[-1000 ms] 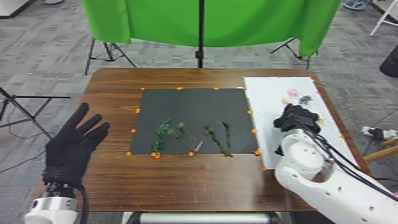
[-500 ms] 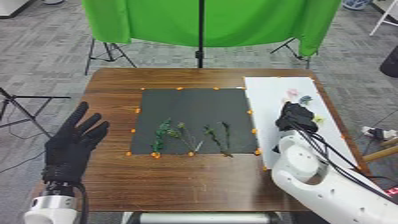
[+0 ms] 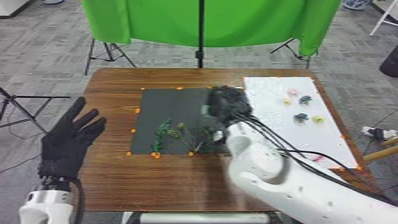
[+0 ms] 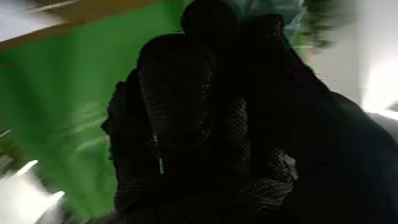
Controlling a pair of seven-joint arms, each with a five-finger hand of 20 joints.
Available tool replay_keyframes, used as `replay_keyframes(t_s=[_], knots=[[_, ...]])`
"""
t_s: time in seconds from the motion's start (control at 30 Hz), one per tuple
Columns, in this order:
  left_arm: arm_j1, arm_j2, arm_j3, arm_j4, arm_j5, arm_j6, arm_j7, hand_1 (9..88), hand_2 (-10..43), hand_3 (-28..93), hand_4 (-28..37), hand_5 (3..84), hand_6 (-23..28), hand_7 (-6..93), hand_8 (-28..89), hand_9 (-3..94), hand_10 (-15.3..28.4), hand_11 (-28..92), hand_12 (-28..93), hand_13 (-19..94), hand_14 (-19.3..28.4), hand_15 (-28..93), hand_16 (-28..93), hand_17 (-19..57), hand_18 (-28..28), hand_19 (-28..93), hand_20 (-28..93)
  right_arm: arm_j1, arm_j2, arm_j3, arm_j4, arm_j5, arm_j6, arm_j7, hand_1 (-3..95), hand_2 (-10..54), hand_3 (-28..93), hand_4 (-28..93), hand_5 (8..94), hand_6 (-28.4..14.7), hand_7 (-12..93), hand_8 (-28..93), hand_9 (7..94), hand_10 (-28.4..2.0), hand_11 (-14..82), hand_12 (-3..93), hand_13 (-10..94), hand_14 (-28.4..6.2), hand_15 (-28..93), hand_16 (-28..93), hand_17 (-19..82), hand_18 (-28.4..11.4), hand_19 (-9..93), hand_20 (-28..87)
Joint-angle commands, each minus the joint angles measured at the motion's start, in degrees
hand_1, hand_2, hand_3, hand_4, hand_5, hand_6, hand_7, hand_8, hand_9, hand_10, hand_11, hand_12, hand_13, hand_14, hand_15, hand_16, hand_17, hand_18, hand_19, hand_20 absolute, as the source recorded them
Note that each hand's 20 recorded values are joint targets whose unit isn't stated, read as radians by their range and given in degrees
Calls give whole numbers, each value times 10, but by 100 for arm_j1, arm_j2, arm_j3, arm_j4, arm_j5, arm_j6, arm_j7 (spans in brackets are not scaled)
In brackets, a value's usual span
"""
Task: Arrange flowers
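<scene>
Right hand [image 3: 229,106]: fingers pinch teal flower [image 4: 277,8] at their tips, likely for clean placing | sprigs [image 3: 162,135] left of them, presumably awaiting blooms | left hand [image 3: 66,142]: fingers spread

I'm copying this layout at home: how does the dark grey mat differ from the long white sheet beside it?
The dark grey mat is roughly square, while the long white sheet is narrower and reaches nearer the robot. The mat carries green leafy stems; the sheet carries small blooms in pink, yellow and blue-grey. Both lie flat on the brown wooden table, with small orange markers along their edges.
</scene>
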Motion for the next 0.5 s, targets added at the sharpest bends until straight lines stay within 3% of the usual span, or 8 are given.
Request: replay_keyframes(t_s=[0.03,0.13,0.33,0.37,0.43,0.5], knots=[[-415,204,114,48,24,12,-27,221,60,790,-283,307,51,120,-110,284,179,186,91,204,268,415,-83,-107,284,585,-26,412,-1680,-498,802,235,-221,-873,612,-95,703,-283,859,6,212,38,937,-63,136,336,830,-31,552,303,366,-193,832,395],[-691,307,269,141,-2,42,8,221,60,790,-283,307,51,120,-110,286,180,187,91,204,268,415,-83,-107,284,585,-22,494,-1810,-604,1130,374,-233,-1096,608,-95,704,-283,856,7,213,38,937,-63,137,342,824,-32,559,302,364,-191,831,397],[-1076,461,428,238,-15,16,100,220,59,793,-283,308,50,122,-110,286,180,187,91,204,269,418,-83,-106,284,583,-14,873,-1789,-1070,1411,779,-119,-1075,602,-95,686,-283,846,23,212,18,935,-75,149,369,800,-42,608,282,342,-184,823,408],[-1177,555,520,297,-72,12,254,220,60,792,-283,308,50,122,-110,286,179,187,92,204,269,417,-83,-106,284,583,-13,1163,-1748,-1364,1454,882,-4,-993,601,-95,683,-283,845,24,209,15,935,-76,150,370,795,-43,617,277,340,-185,822,410],[-1144,564,516,276,-60,34,255,220,60,792,-283,308,50,122,-110,286,179,187,91,205,269,417,-83,-106,284,582,-12,1254,-1773,-1540,1504,912,-43,-944,597,-95,676,-283,847,28,199,6,935,-75,154,371,788,-45,629,268,337,-185,820,412],[-1197,661,604,314,-141,54,437,221,60,792,-283,308,51,122,-111,286,179,187,91,205,269,418,-83,-106,284,581,-10,1485,-1741,-1798,1524,935,-51,-905,596,-95,672,-283,850,30,190,-1,934,-74,160,373,786,-46,635,261,335,-186,819,414]])
